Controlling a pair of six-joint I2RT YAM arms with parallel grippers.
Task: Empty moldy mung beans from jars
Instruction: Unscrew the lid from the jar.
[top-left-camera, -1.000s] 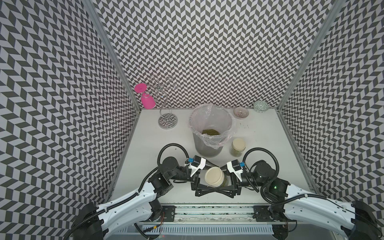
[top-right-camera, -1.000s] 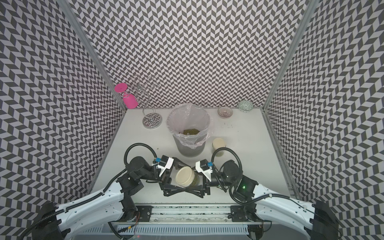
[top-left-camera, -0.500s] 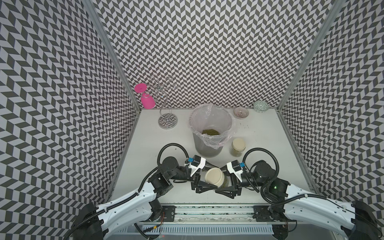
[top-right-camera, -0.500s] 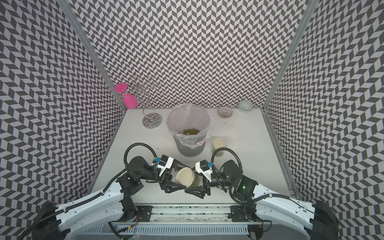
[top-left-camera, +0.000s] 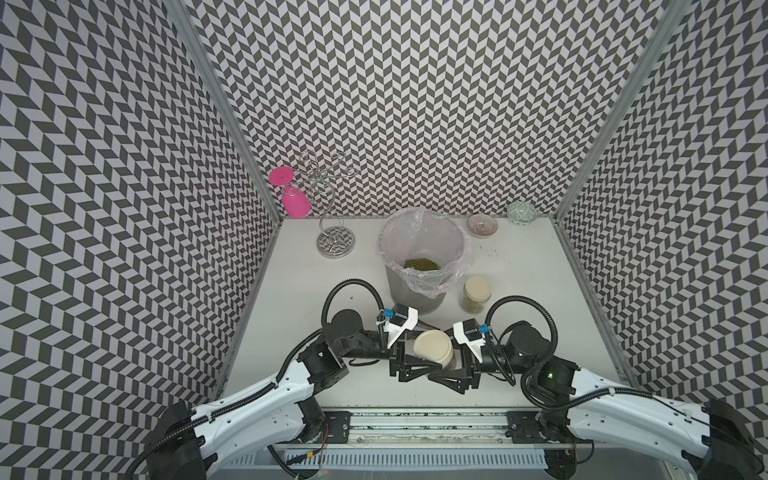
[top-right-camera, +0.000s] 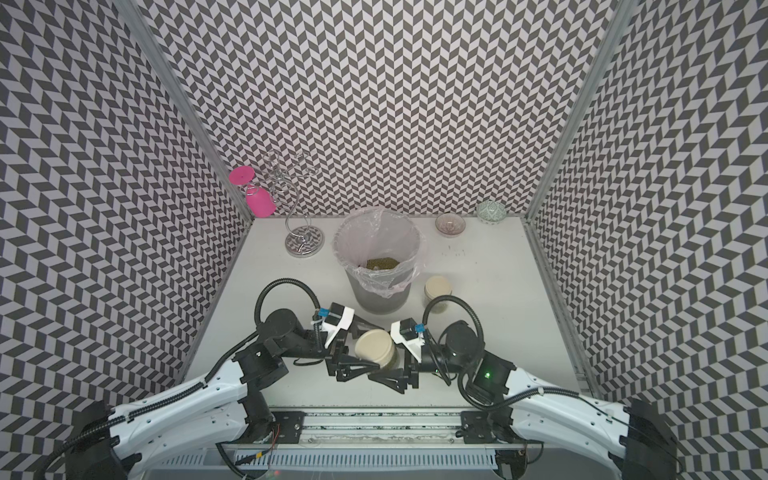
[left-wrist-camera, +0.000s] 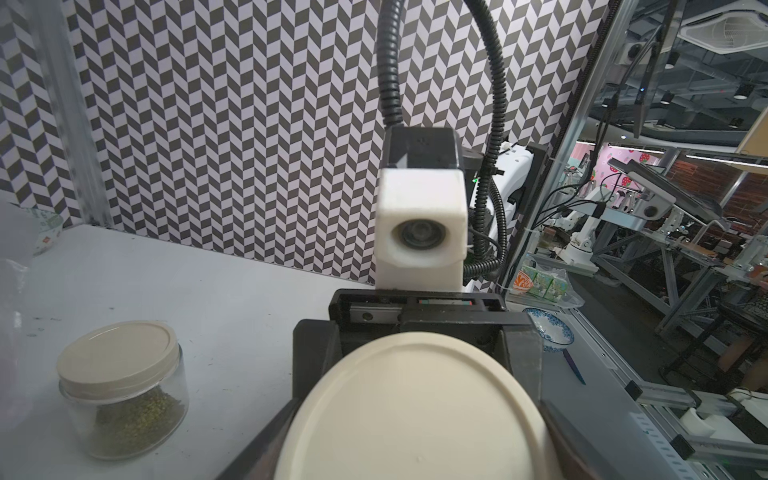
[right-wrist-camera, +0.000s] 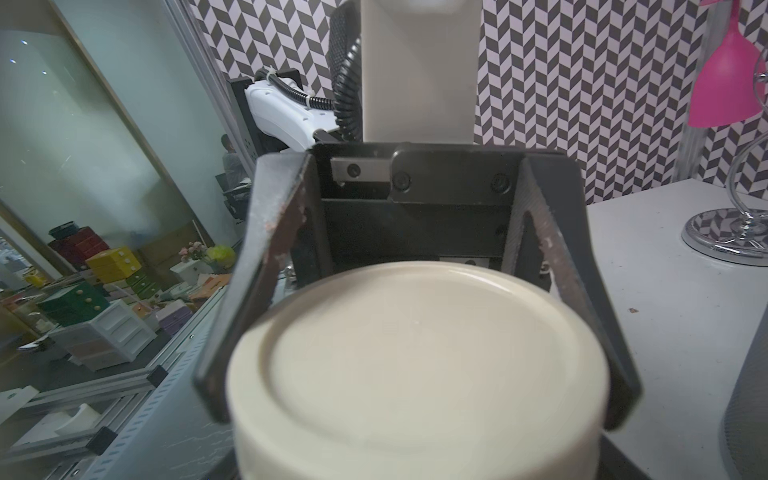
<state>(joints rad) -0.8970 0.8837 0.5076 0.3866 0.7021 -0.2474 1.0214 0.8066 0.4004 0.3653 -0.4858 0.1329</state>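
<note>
The jar (top-left-camera: 433, 357) is sitting between both grippers over the table's (top-left-camera: 519, 266) front centre, its cream lid (right-wrist-camera: 415, 374) on. The right gripper (left-wrist-camera: 419, 374) is clamping the glass body and the left gripper (top-left-camera: 436, 347) is pinching the lid. A second lidded jar (left-wrist-camera: 120, 386) holding mung beans (left-wrist-camera: 137, 411) is standing just beside the lined bin (top-left-camera: 415, 299), a bean heap (top-left-camera: 420, 264) lying inside
</note>
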